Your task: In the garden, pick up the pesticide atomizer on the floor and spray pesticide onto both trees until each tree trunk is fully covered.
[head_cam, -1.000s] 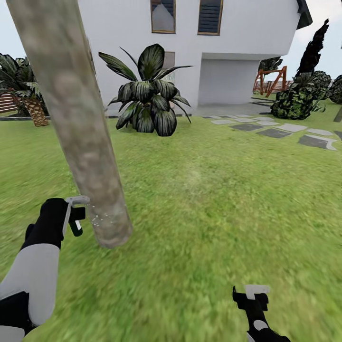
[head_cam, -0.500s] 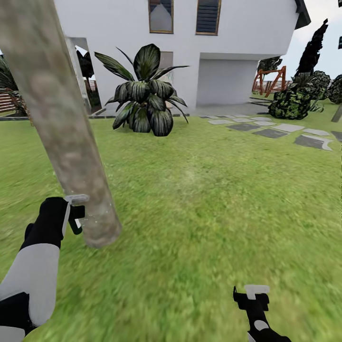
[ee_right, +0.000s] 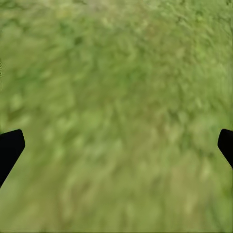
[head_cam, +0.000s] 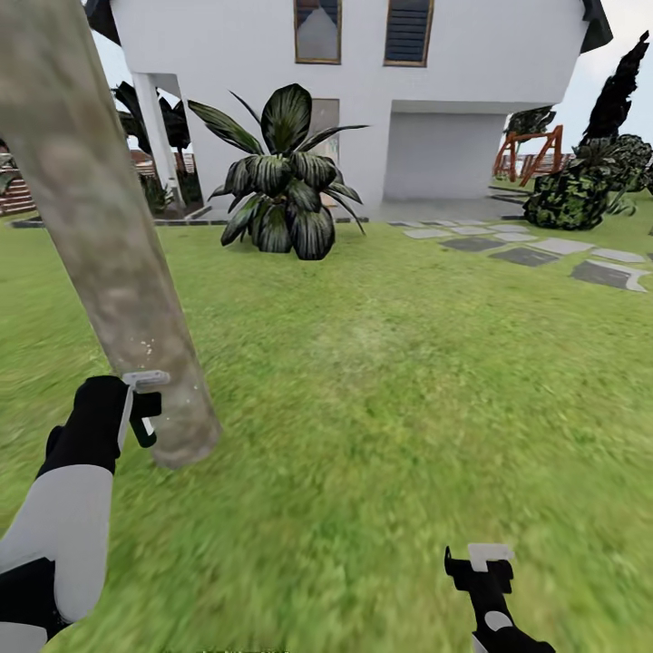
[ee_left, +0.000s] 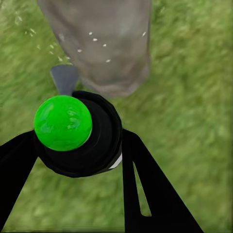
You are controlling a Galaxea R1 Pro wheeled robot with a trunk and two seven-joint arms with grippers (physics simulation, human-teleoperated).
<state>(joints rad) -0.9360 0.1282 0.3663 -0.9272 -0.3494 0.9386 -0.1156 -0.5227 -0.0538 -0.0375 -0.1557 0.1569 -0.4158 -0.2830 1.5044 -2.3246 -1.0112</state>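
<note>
Atomizer (ee_left: 73, 133) | clamped in left end effector (head_cam: 145, 408) | just beside tree trunk (head_cam: 109, 245)

One tree trunk (head_cam: 109, 236), one atomizer (ee_left: 77, 133), two windows (head_cam: 317, 29).

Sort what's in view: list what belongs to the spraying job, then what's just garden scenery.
Job:
sprayer, held in the left gripper
tree trunk
white specks on the trunk

Scenery:
grass
big-leafed plant
white house
stepping stones
swing frame
right gripper, open and empty
</note>
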